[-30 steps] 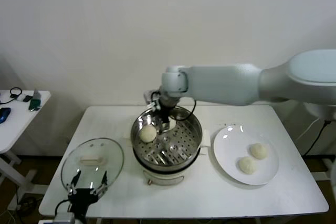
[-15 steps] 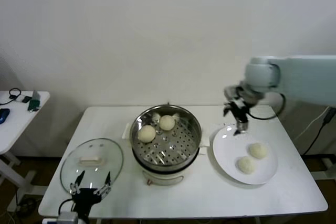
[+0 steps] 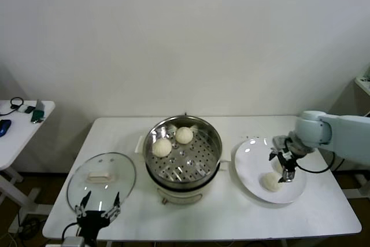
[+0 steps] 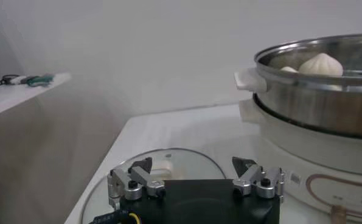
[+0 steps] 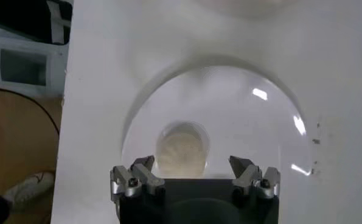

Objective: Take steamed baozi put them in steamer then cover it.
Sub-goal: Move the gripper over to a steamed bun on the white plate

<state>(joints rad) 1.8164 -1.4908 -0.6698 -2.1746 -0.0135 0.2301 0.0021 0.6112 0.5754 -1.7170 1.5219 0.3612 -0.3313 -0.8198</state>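
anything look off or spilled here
Nothing stands out. Two baozi sit in the steamer, the lid lies flat beside it, and the open right hand is over the plate.

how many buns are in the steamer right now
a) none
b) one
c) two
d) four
c) Two buns sit on the perforated tray of the steamer, toward its far left side. At least one more bun lies on the white plate, where the open right gripper hangs low over it.
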